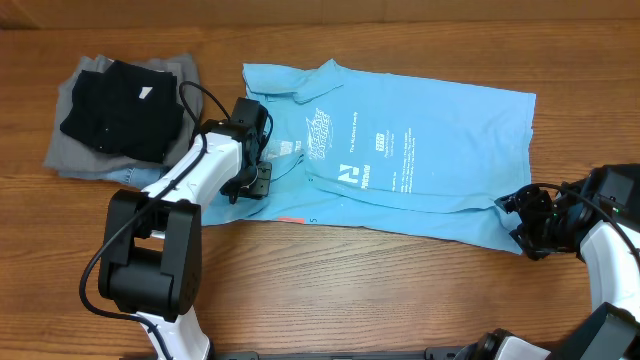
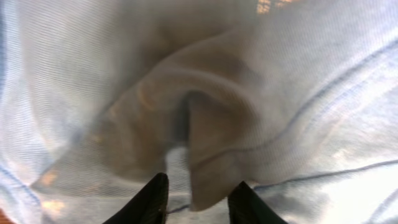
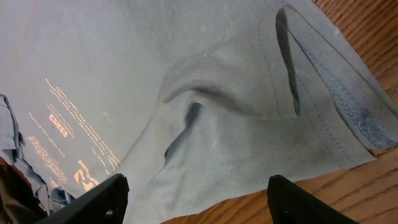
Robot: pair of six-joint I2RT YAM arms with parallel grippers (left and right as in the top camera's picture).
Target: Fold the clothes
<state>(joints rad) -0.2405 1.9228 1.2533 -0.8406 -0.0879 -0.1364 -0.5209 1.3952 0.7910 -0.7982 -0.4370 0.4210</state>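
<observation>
Desk (image 1: pixel 400 290): sky-blue collared shirt (image 1: pixel 430 150) is spread flat, print up, presumably staged for folding. Black and grey garments (image 1: pixel 120 110) are piled aside near its collar end. Left end effector (image 2: pixel 200 199) is held parted astride a raised shirt ridge, unclamped. Right end effector (image 3: pixel 196 199) is released, held wide over the hem corner.

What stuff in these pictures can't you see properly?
- Small print on the blue shirt: too small overhead.
- Grey garment: mostly covered by the black garment, overhead.
- Left gripper: whether it pinches cloth is unclear; left wrist view blurry.
- Right arm: cut off by overhead's right edge.
</observation>
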